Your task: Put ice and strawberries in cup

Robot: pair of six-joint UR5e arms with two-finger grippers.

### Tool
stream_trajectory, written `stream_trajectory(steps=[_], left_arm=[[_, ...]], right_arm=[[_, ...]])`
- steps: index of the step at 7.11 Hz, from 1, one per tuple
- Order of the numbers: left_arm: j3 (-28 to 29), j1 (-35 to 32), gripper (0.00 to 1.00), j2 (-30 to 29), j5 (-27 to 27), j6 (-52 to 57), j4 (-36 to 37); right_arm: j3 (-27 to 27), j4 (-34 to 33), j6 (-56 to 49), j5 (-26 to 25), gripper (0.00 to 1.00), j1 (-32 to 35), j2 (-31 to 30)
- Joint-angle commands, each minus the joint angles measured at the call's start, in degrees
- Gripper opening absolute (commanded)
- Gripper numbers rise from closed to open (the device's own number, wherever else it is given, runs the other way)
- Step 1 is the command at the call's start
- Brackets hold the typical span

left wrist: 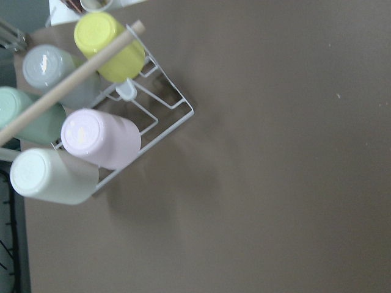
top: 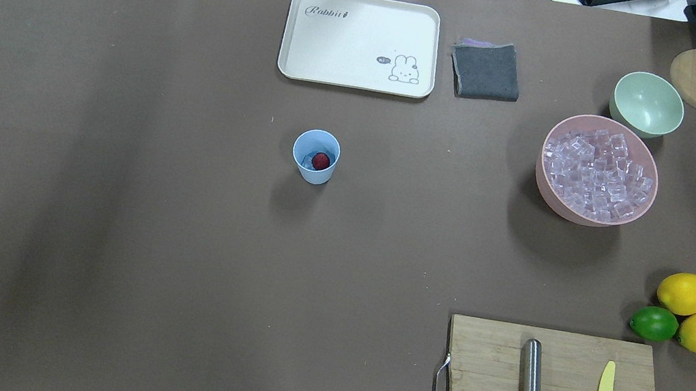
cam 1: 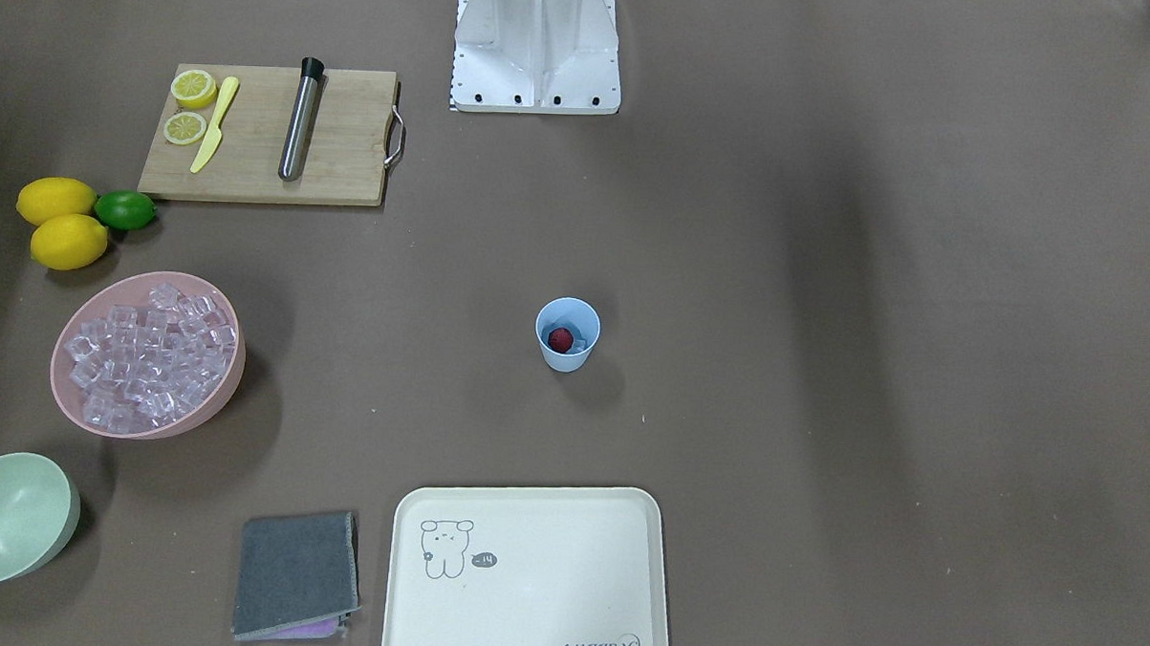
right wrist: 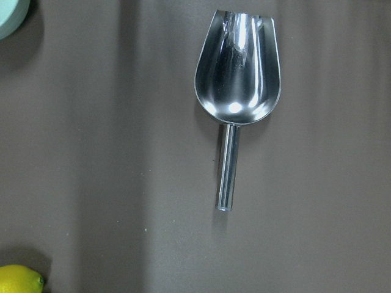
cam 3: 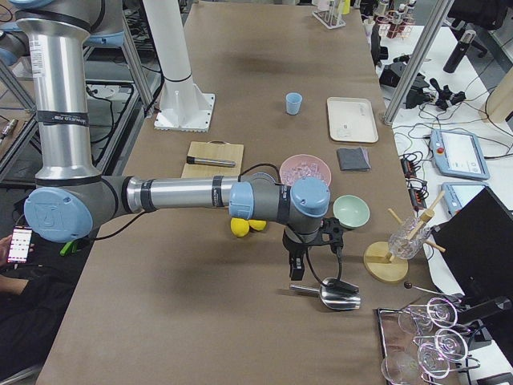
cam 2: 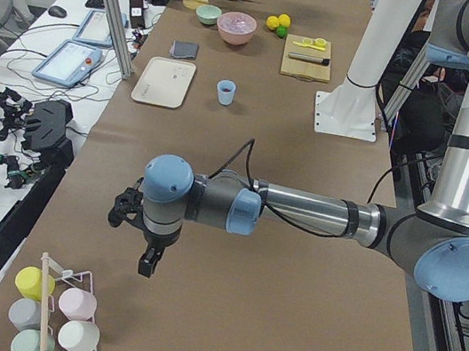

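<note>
Brown table [top: 112,202] under everything. Over its left end, the left arm [cam 2: 300,212] stretched out low, left tool [cam 2: 147,267] pointing down near a wire rack [left wrist: 160,119] of upturned mugs; cannot tell whether wide or narrow. Over the right end, the right arm [cam 3: 184,194] likewise, right tool [cam 3: 294,271] hanging just above a metal scoop [right wrist: 237,73] lying flat on the table; width impossible to tell too. Near right, a wooden board [top: 486,382]. Far middle, a cream tray [top: 342,50]. Far right, a pink bowl [top: 549,191] heaped with ice [top: 599,174]. Around the middle, well apart from both tools, the upright blue cup [top: 315,177], holding the strawberry [top: 321,161] and a clear cube beside it.
</note>
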Motion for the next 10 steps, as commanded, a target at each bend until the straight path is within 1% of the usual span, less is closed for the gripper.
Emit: stream_trajectory(steps=[1,10], left_arm=[[-0.22,0.04,0.98,2.93,-1.25,-2.34,-3.65],[-0.84,0.48,0.98,2.23,-0.98,-2.36,-3.66]], right_arm=[[0.47,0.01,1.93,0.14,0.99,0.37,-0.98],[0.48,0.18,1.85,-0.39,0.99,0.37,-2.31]])
